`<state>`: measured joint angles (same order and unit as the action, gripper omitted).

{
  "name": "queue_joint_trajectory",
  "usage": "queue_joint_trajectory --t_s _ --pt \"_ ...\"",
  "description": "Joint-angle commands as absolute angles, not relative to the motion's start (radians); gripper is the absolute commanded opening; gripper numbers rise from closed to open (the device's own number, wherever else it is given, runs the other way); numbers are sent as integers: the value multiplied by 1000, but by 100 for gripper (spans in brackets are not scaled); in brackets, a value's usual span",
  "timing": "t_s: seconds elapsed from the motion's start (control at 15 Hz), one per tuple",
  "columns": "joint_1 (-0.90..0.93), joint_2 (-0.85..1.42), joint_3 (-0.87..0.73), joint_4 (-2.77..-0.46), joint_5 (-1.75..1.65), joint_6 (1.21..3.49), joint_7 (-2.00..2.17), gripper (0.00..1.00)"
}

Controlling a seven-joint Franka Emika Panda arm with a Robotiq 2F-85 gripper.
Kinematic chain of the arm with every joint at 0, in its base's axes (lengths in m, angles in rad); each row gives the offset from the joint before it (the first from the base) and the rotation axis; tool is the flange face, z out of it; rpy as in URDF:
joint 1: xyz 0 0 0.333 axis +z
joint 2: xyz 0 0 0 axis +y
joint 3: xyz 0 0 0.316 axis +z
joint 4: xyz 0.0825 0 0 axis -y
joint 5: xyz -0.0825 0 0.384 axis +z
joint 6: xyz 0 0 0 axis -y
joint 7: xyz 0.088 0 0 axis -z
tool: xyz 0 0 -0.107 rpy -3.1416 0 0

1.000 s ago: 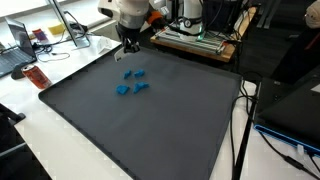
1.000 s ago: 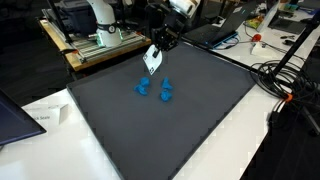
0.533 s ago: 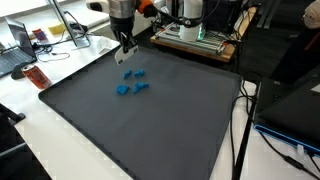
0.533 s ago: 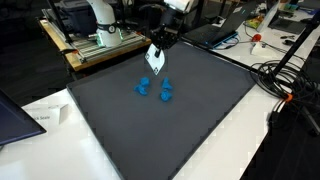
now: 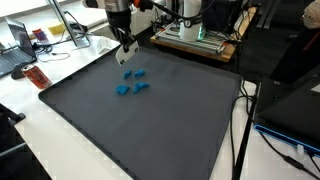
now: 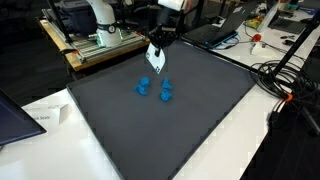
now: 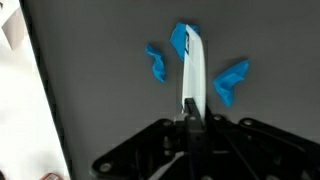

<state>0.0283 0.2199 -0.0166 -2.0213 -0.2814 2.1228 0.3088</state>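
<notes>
My gripper (image 5: 125,52) hangs over the far part of a dark grey mat (image 5: 150,125), shut on a flat white piece (image 6: 155,60) that points down from its jaws. In the wrist view the white piece (image 7: 190,75) runs out from the gripper (image 7: 188,118) toward a blue bit (image 7: 182,38) at its far end; whether they touch I cannot tell. Several small blue pieces (image 5: 131,82) lie on the mat just below and in front of the gripper, also as blue pieces (image 6: 155,89) and on either side of the white piece (image 7: 157,65).
A red can (image 5: 33,75) and a laptop (image 5: 15,50) sit on the white table beside the mat. A metal rack (image 5: 195,40) stands behind it. Cables (image 6: 280,80) trail past one mat edge, and a paper sheet (image 6: 45,115) lies near a corner.
The arm has risen slightly above the blue pieces, with the white piece still in its jaws. The blue pieces have not moved.
</notes>
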Motion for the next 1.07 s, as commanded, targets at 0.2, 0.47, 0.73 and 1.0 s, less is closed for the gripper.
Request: queue_joint_trajectory --t_s 0.2,0.47,0.73,1.0 --pt "0 129 -16 -2108 -147 2210 185 1" --pt "-26 112 -13 -2135 -13 2264 56 1" --pt "-50 114 -13 -2135 101 2264 -74 1" --pt "-70 119 -10 -2125 203 2247 -208 1"
